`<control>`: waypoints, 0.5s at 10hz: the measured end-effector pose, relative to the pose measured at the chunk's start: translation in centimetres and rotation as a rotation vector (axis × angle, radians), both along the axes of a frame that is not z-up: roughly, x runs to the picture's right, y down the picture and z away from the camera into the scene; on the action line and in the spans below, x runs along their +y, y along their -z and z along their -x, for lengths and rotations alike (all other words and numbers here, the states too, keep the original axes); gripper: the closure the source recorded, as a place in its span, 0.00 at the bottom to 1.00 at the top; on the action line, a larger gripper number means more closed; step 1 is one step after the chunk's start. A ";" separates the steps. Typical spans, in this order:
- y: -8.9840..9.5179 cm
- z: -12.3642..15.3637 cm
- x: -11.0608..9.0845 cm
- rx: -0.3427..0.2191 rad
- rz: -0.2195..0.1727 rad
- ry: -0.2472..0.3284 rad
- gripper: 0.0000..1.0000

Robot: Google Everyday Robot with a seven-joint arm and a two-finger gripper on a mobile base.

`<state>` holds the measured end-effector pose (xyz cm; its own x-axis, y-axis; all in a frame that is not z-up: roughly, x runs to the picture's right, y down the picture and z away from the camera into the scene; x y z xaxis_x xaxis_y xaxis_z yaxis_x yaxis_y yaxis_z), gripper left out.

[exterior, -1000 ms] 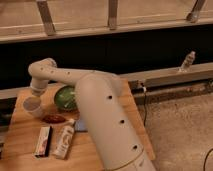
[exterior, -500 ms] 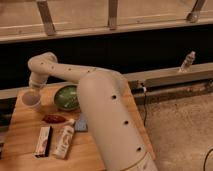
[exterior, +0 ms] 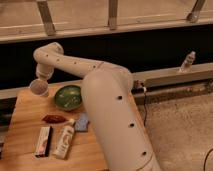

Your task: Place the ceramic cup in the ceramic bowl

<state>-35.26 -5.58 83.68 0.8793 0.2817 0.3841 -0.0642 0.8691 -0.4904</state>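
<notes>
Wooden table (exterior: pixel 22 125) before a dark wall: the gripper (exterior: pixel 42 79) is clenched on the small, pale whitish, handleless ceramic cup (exterior: pixel 38 88), held above the table's far left corner.

The round, shallow, glossy green ceramic bowl (exterior: pixel 68 96) sits just right of the cup, which looks tilted and not yet over it. Letting go too early would likely drop it on the wood or clip the bowl's rim, chipping either piece. A low sideways pass might shove the bowl toward the white printed tube (exterior: pixel 65 141) and the flat reddish-brown object (exterior: pixel 54 119).
</notes>
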 end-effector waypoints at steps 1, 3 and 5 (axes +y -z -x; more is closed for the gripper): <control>-0.3 -2.4 -1.0 0.045 -0.013 -0.022 1.00; -0.3 -6.8 -1.6 0.120 -0.027 -0.079 1.00; 0.4 -10.8 -1.5 0.175 -0.044 -0.146 1.00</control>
